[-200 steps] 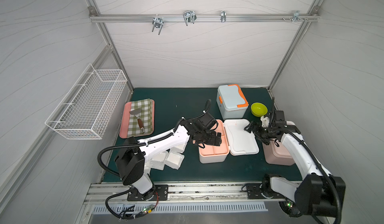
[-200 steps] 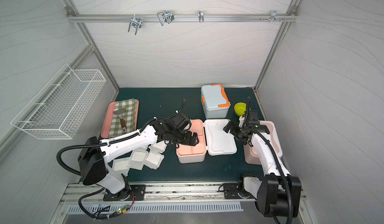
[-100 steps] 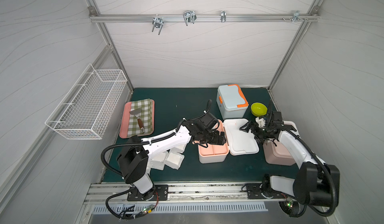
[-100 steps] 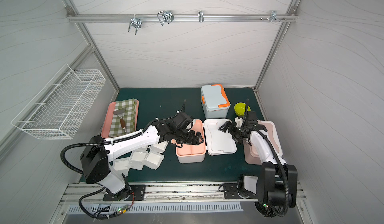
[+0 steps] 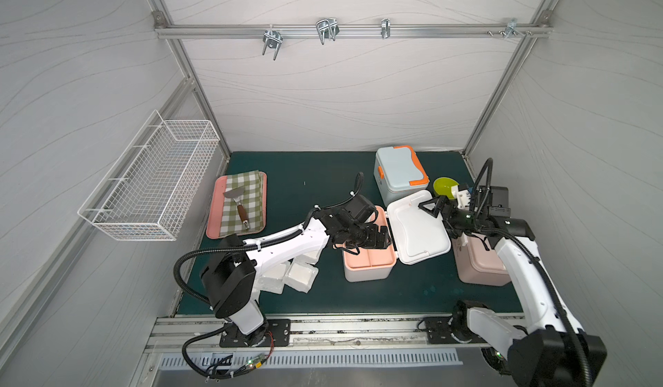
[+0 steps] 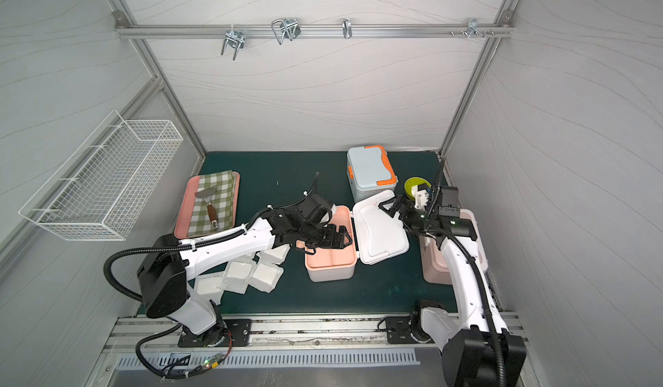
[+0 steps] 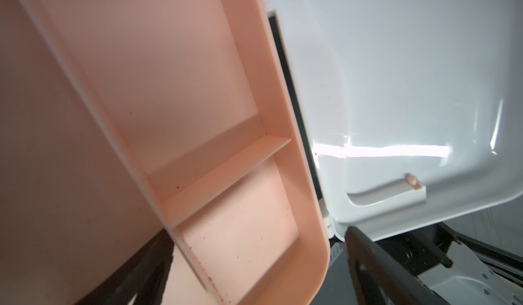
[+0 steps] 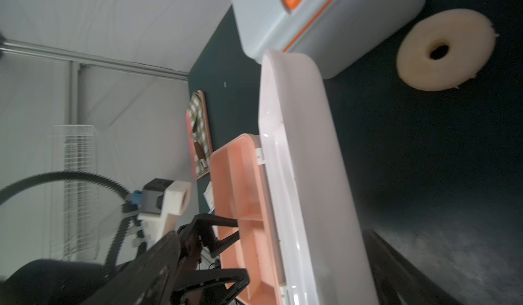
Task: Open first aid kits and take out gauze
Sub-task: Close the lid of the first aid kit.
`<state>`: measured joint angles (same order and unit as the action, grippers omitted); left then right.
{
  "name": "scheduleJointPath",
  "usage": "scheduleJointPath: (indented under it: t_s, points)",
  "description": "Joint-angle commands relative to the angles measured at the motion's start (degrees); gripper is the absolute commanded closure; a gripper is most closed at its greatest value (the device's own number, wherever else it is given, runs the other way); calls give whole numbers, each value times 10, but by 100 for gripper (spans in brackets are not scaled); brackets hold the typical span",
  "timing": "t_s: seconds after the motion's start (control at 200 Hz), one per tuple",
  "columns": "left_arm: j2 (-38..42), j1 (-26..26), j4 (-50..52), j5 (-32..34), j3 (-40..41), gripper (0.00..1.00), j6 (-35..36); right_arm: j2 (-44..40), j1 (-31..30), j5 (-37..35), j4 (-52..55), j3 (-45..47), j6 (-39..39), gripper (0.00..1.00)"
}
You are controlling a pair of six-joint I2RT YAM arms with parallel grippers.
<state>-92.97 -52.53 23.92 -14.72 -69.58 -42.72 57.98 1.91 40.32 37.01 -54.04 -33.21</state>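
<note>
Open peach-trimmed first aid kit (image 5: pixel 366 278): left gripper (image 5: pixel 377 239), wide and empty, over its tray (image 5: pixel 369 260); right gripper (image 5: pixel 428 208), wide, lifting the lid's edge between its fingers.

pale walls (image 5: pixel 341 98), a wire basket (image 5: pixel 150 180), dark green tabletop (image 5: pixel 305 173).

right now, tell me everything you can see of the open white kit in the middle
The white kit is a glossy plastic box with rounded corners, upright on the green mat. Its peach tray, split by dividers, looks empty where visible. The white lid is partly raised, tilted up on its hinge beside the box. The open left gripper hangs over the tray; the open right gripper is lifting the lid's edge between its fingers.
</note>
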Motion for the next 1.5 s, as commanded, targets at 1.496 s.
scheduleJointPath:
  t_s: [1.496]
  points:
    - [454,100,93,143,193,4,4,105,-426,-134,51,-167,-11,1]
